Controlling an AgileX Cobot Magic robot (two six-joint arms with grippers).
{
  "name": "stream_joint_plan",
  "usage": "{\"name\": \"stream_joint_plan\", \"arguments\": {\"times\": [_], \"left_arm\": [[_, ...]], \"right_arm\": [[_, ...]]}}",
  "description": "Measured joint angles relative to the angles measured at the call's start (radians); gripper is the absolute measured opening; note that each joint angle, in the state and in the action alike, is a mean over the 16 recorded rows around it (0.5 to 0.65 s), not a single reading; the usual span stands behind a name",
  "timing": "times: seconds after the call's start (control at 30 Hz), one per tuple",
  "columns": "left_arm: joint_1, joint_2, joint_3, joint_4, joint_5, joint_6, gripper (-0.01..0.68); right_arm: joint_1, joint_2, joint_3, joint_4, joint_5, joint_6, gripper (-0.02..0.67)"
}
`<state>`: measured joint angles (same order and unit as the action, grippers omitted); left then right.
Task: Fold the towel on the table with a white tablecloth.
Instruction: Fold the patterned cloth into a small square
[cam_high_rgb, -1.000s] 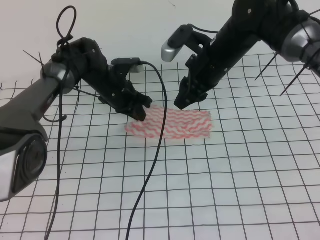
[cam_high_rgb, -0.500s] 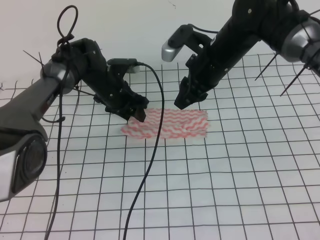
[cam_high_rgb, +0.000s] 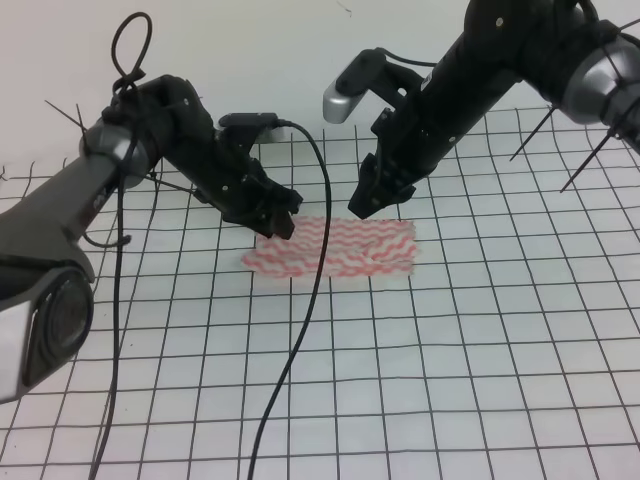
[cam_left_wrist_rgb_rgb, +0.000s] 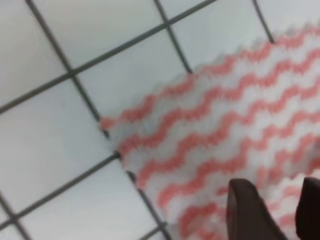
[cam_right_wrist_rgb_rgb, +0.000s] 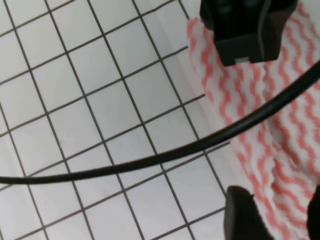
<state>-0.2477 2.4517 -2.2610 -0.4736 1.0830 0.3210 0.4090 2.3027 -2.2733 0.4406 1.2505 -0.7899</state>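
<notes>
As left gripper lifts off towel's left end, jaws apart & empty, right gripper width unclear, looks like fold done, towel flatter vs 1 s ago.

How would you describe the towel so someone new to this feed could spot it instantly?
Start with the white tablecloth, gridded with thin black lines, covering the table. Near its far middle, between the left pincer and right pincer, lies the towel, a flat rectangular cloth. Its pink-red wavy stripes are the only colour on the cloth-covered surface.
</notes>
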Motion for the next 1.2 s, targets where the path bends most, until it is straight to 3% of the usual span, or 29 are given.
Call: {"name": "stream_joint_plan", "arguments": {"times": [0.17, 0.67, 0.77, 1.2], "left_arm": [[0.0, 0.01, 0.0, 0.0, 0.014, 0.002, 0.192], [0.0, 0.021, 0.0, -0.02, 0.008, 0.047, 0.025], [0.0, 0.019, 0.0, -0.015, -0.004, 0.052, 0.041], [0.0, 0.028, 0.0, 0.037, -0.053, 0.034, 0.229]], "right_arm": [[0.0, 0.001, 0.0, 0.0, -0.004, 0.001, 0.28], [0.0, -0.002, 0.0, 0.004, 0.008, 0.011, 0.28], [0.0, -0.002, 0.0, 0.005, 0.008, 0.013, 0.28], [0.001, 0.007, 0.0, 0.003, -0.027, 0.016, 0.28]]}}
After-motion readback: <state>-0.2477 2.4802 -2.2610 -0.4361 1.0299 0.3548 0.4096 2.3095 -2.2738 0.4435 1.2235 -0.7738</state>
